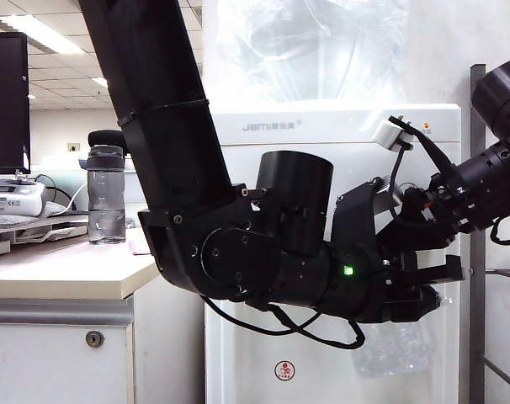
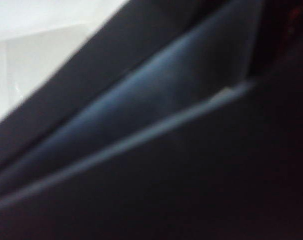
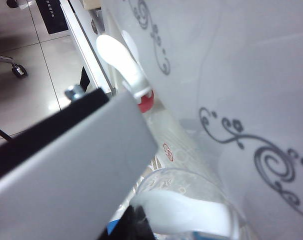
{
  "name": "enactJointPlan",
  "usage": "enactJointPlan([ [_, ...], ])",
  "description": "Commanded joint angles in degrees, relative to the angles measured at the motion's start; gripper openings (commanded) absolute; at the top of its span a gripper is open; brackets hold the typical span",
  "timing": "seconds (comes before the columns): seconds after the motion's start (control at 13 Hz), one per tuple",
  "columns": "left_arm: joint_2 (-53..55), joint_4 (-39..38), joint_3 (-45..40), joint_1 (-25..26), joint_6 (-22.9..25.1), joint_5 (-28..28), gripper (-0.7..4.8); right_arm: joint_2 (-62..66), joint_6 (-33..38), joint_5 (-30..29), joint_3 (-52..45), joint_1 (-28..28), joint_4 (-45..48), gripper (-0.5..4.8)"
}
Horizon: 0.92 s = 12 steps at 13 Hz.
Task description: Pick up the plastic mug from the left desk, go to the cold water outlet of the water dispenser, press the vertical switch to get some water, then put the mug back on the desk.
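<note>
My left arm reaches across to the front of the water dispenser (image 1: 322, 122). The left gripper (image 1: 430, 292) is shut, and the clear plastic mug (image 1: 395, 345) hangs in the air just under it. The left wrist view is blocked by a dark blur. In the right wrist view the plastic mug's rim (image 3: 189, 180) sits under the vertical switch (image 3: 191, 212), a white lever above the cold water outlet's light-blue collar (image 3: 200, 235). The black tip of my shut right gripper (image 3: 139, 222) touches that lever. The left desk (image 1: 61, 269) lies at the left.
The red-collared tap (image 3: 145, 102) with its long white lever is beside the cold one. A smoky-grey bottle (image 1: 106, 194) and office gear stand on the desk. A grey metal frame (image 1: 478, 252) rises at the right. The right arm (image 1: 482, 181) comes in from there.
</note>
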Motion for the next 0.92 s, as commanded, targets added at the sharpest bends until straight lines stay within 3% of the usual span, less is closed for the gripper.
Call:
enactJointPlan([
  [0.08,-0.4,2.8,0.4,0.0,0.7,0.2,-0.06,0.3,0.0,0.9,0.4,0.1,0.9,-0.05],
  [0.92,-0.4,1.8,0.4,-0.1,0.7,0.3,-0.06,1.0,-0.1,1.4,0.4,0.1,0.9,-0.05],
])
